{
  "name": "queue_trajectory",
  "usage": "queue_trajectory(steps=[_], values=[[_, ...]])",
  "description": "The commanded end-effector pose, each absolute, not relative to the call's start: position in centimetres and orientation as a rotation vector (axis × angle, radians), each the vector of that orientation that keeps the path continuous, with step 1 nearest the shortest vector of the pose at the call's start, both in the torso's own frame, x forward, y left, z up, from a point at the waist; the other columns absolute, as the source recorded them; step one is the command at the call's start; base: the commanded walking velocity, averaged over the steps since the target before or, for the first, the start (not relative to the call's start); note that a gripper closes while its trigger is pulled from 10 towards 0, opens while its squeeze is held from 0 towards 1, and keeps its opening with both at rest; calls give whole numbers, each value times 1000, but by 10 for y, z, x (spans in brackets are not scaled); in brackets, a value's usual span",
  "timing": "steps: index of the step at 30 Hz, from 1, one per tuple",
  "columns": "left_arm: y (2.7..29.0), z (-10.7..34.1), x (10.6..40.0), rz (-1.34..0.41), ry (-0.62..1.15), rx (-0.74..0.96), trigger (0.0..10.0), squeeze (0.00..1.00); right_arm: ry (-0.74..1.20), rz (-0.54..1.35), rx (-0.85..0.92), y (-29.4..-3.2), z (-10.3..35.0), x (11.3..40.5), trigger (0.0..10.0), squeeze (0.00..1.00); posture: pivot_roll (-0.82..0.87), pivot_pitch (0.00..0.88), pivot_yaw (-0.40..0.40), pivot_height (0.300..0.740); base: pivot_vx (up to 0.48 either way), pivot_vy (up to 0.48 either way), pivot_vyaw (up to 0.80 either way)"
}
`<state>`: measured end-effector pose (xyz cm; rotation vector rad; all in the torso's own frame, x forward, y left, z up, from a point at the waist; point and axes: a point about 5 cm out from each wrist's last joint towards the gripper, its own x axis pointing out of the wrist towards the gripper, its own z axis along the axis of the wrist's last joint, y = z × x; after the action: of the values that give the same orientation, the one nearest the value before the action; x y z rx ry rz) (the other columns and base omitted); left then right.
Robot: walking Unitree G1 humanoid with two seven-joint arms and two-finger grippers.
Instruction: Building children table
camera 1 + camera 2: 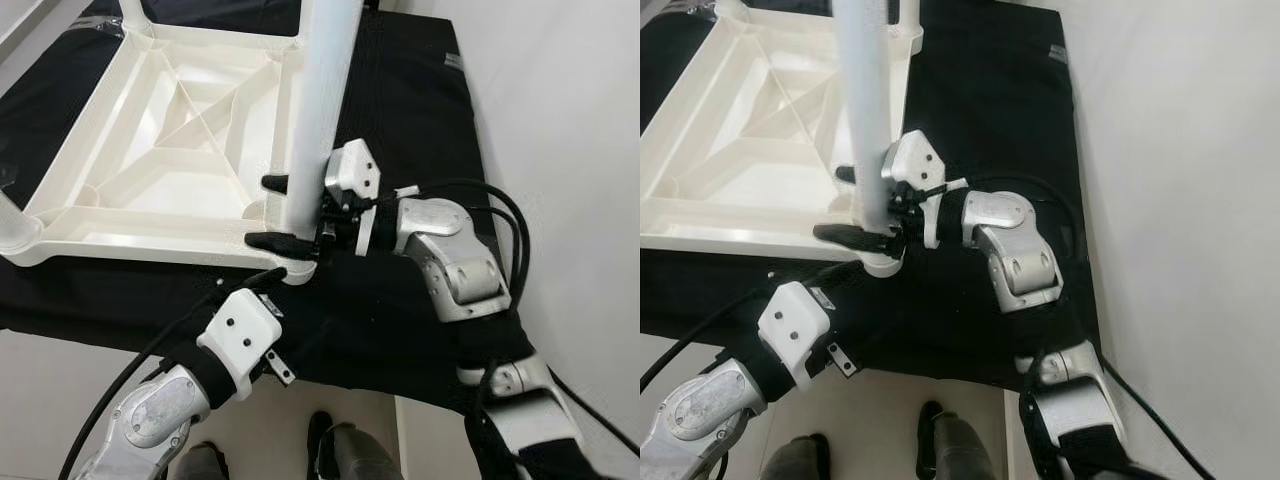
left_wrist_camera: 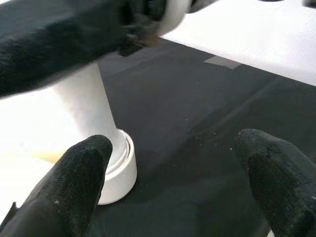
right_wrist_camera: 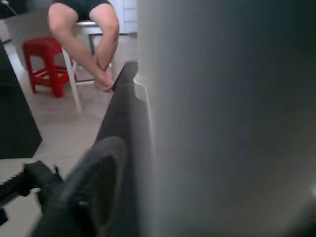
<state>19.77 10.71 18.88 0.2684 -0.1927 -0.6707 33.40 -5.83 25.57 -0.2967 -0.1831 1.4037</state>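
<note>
The white plastic table top lies upside down on a black cloth, its ribbed underside facing up. A white table leg stands upright in the round socket at the near right corner. My right gripper reaches in from the right and is shut on this leg just above the socket, one black finger on each side of it. My left gripper is low at the table's front edge, just in front of that corner; it is open and holds nothing. Its fingertips point at the socket.
The black cloth covers a low surface that ends at a white wall on the right and pale floor in front. A person's feet stand on the floor at the front edge. Beyond the leg, a seated person's legs and a red stool show.
</note>
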Motion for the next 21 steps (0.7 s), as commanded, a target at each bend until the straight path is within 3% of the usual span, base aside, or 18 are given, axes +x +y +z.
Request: queue_trajectory(steps=[1,7,13,17,19,21], values=[[105,183,195,-684,-164,265,10000,0,-142,1427,-318,-53,247,336,0,0,143,269,-146,740,0,0,0],[106,183,194,-683,-161,265,10000,0,-119,1418,-323,-55,242,341,0,0,142,274,-142,740,0,0,0],[105,182,193,-690,-156,259,10000,0,-82,1394,-324,-73,231,340,0,0,122,283,-136,740,0,0,0],[103,180,191,-703,-151,254,10000,0,29,1243,-338,-96,219,334,0,0,114,288,-150,740,0,0,0],[103,180,189,-704,-149,252,10000,0,128,667,-158,-104,199,341,0,0,115,284,-164,740,0,0,0],[105,180,190,-692,-145,252,10000,0,234,492,-136,-92,159,296,0,0,116,316,-140,740,0,0,0]])
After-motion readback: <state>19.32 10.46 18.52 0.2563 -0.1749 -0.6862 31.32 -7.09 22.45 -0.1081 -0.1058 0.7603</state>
